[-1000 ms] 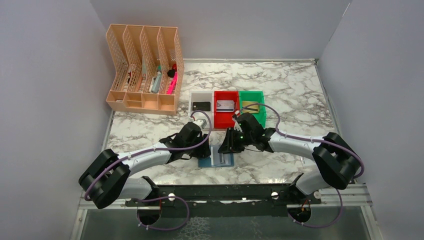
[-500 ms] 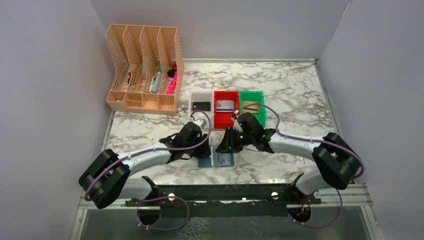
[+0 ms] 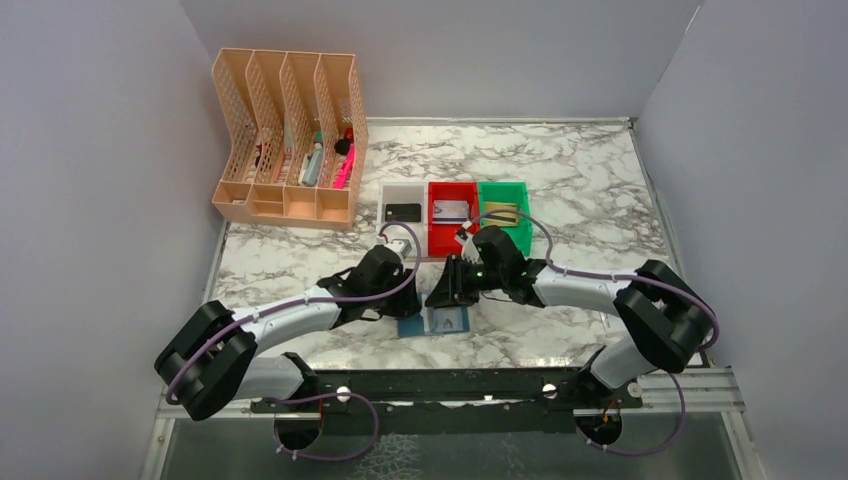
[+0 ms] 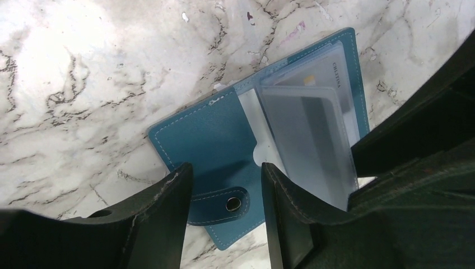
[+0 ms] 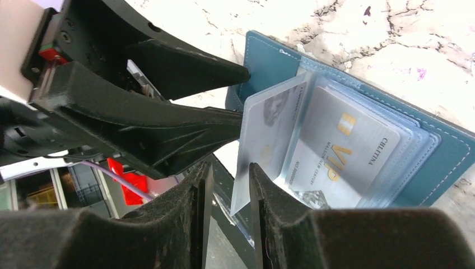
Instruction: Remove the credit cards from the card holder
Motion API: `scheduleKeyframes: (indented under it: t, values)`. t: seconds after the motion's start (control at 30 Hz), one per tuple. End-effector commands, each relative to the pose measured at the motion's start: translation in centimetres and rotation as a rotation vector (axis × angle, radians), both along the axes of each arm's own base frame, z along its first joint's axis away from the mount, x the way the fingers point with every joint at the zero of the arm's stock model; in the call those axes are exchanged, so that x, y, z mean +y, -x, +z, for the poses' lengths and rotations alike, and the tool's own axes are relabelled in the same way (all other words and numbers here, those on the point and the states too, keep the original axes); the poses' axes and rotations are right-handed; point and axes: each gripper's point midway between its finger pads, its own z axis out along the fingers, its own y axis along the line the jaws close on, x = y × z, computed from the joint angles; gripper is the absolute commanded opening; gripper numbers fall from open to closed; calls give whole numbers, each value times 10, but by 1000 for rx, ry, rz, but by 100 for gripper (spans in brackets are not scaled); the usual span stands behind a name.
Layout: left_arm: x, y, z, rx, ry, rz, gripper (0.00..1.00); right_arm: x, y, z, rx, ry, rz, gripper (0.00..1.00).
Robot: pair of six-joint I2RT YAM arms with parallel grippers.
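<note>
Teal stitched card holder (image 4: 196,145) lies open; left pincer (image 4: 226,185) apart, right pincer (image 5: 228,179) slightly apart at glossy sleeve (image 5: 269,134).

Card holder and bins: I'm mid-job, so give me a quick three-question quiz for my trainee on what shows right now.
1. True or false: the card holder lies folded shut on the table.
2. Which bin holds the black card? A) white bin B) red bin C) green bin
3. Fill in: the silver card sitting in the holder's clear pocket reads "___" in gold letters.

Key: 1 false, it lies open. 2 A. 3 VIP.
</note>
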Motion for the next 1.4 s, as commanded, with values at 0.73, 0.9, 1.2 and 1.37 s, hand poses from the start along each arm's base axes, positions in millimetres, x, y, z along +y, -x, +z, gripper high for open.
scheduleKeyframes:
  t: [0.73, 0.9, 1.2, 1.37]
  values:
    - [48, -9, 14, -69, -120, 236, 46, 21, 9, -13, 6, 30, 87, 41]
    - [59, -12, 29, -117, -109, 294, 50, 4, 1, -19, -23, 113, 0, 41]
    - [15, -6, 66, -191, 125, 96, 55, -4, -7, -24, -38, 157, -67, 40]
    - [-1, 1, 56, -138, 145, 11, 54, 1, -9, -27, -30, 150, -62, 38]
